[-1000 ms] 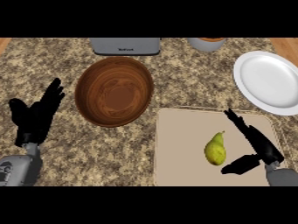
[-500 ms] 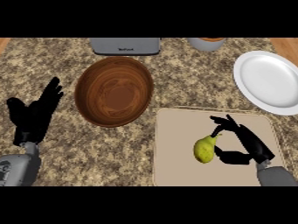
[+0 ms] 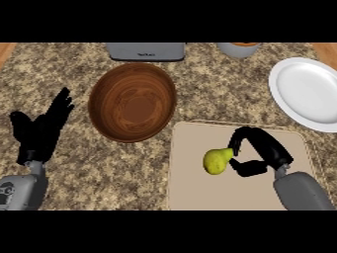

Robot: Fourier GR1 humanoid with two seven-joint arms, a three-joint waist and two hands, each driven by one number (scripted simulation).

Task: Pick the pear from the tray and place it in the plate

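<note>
Over the beige tray, the right robot hand curls its fingers around the pear.

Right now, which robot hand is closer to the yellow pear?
The right hand. Its fingers curl round the pear on the tray. The left hand rests open, far across the counter.

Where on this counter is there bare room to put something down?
The white plate is bare, and so is the counter between it and the wooden bowl. The tray is crowded where the right hand curls at the pear.
</note>
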